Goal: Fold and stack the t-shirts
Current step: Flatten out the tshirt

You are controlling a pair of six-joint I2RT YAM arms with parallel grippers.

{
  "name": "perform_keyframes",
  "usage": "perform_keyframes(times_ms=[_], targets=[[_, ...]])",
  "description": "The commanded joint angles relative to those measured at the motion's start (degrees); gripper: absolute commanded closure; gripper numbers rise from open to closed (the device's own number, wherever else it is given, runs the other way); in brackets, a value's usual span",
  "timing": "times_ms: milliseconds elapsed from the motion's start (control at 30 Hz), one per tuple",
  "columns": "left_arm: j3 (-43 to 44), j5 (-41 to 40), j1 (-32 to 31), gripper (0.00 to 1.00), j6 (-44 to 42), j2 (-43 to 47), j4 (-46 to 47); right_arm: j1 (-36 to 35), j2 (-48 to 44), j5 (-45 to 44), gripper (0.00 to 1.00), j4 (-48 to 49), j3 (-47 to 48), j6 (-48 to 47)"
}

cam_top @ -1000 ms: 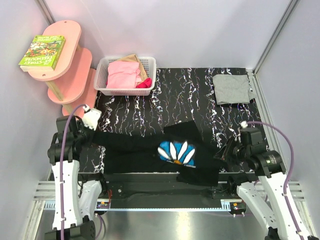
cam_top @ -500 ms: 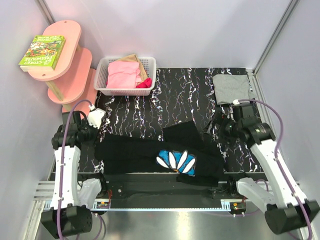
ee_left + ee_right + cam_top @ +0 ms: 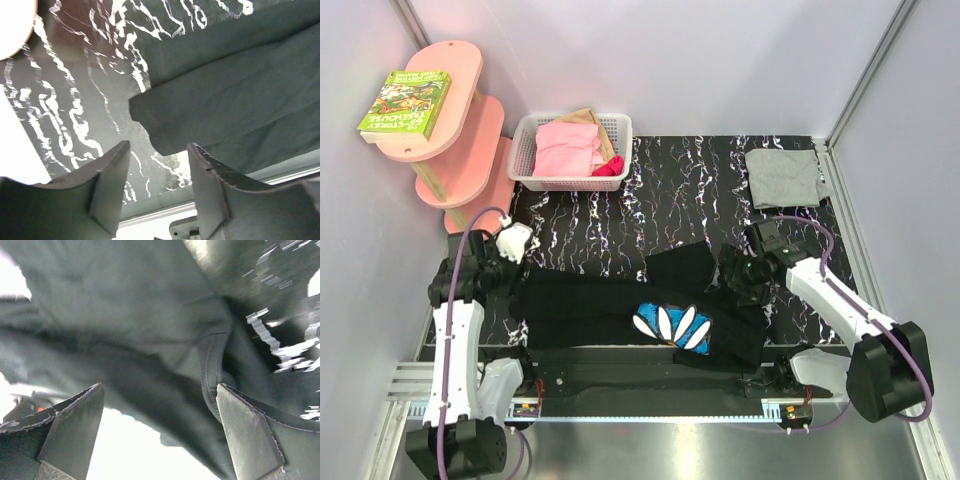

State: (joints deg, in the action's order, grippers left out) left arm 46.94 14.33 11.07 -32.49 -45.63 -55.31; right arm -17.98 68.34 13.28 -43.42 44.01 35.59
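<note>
Running left to right along the near edge of your marbled table [image 3: 670,190], the black t-shirt [image 3: 590,295] lies rumpled, petal print [image 3: 670,325] facing up. Your left gripper [image 3: 157,147] has jaws apart over the hemmed left end. Your right gripper [image 3: 160,387] is spread wide above soft folds, holding nothing. In the far right corner the grey t-shirt [image 3: 783,177] lies folded square and flat.

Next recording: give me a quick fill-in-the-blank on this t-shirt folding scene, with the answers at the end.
The folded grey t-shirt lies at the far ____ corner of the table. The flower print on the black t-shirt is blue and ____. The white basket holds mostly ____ clothes. The left hand and right hand both stand ____, holding nothing.
Missing words: right; white; pink; open.
</note>
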Motion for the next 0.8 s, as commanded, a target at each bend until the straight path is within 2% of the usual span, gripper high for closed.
perform_keyframes(times_ms=[0, 233, 533, 767], targets=[[-4.92, -2.11, 0.09, 0.43, 0.23, -2.97, 6.52, -6.43, -3.99, 3.24, 0.00, 2.29, -1.64, 4.92], [-9.23, -2.99, 0.09, 0.43, 0.67, -9.91, 13.46, -8.83, -10.15, 1.67, 0.00, -1.49, -4.54, 7.38], [-3.79, 2.19, 0.00, 0.43, 5.41, -21.15, 17.95, -9.01, -9.10, -2.98, 0.00, -3.42, -2.70, 6.07], [-1.85, 5.79, -0.78, 0.43, 8.41, -26.70, 20.77, -9.01, -9.18, -3.43, 0.00, -3.69, -2.79, 6.06]])
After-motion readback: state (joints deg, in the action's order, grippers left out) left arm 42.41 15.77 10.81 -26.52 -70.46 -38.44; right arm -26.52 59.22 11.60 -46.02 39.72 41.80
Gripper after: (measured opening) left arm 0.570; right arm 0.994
